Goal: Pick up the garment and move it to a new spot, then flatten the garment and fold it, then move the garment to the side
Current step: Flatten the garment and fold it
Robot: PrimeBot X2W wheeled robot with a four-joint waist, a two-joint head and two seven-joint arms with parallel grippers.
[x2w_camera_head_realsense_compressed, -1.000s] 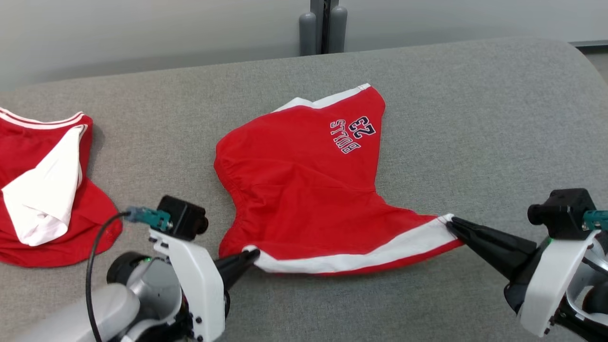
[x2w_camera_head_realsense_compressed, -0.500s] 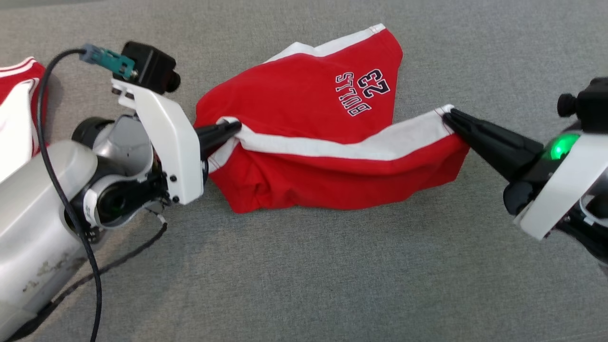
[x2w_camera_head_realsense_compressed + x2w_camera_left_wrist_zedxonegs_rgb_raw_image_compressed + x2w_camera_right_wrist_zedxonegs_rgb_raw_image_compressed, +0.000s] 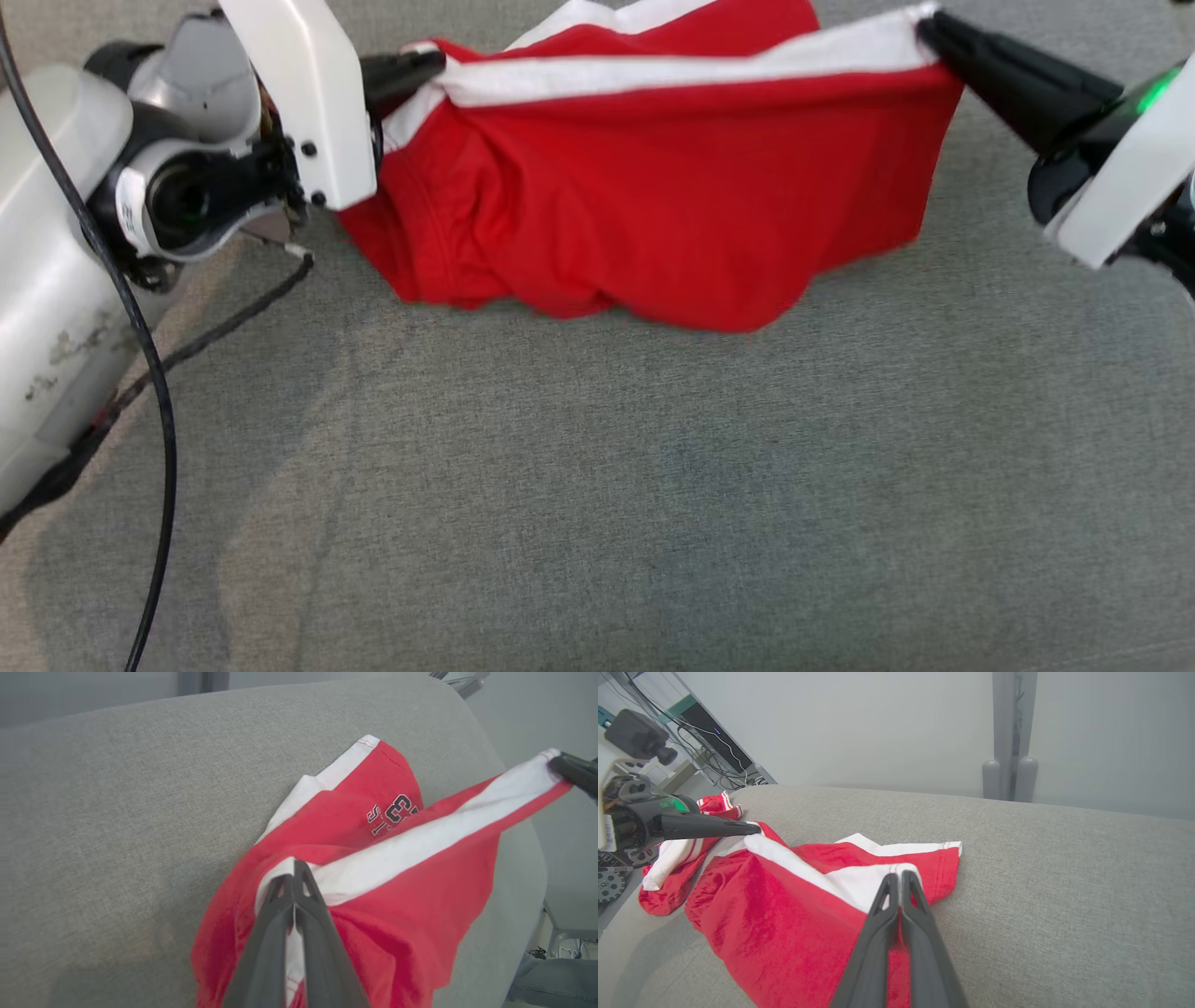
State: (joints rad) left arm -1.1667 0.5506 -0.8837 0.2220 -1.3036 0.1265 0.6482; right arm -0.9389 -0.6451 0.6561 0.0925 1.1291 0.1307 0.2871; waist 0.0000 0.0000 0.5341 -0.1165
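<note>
Looking down from the head, we are seeing the bare grey table point(image 3: 597, 485) nearest us. Just beyond it, we are holding the red garment point(image 3: 653, 187) up by its white-striped edge, stretched between our two arms. Our left pincer point(image 3: 437, 63) is clenched on the left end of that white band and our right pincer point(image 3: 932, 26) is clenched on the right end, each with its fingers pressed together over the cloth. The band is running taut and nearly straight from one to the other, while the red body is hanging below it and reaching down to the table. Farther off, in the left wrist view, the rest of the garment is lying on the table, its navy lettering point(image 3: 395, 812) partly hidden behind the lifted band. At the far left, in the right wrist view, a second red and white garment point(image 3: 668, 891) is lying crumpled on the table. Past the table's far edge, two grey posts point(image 3: 1008, 777) are standing against a pale wall.
</note>
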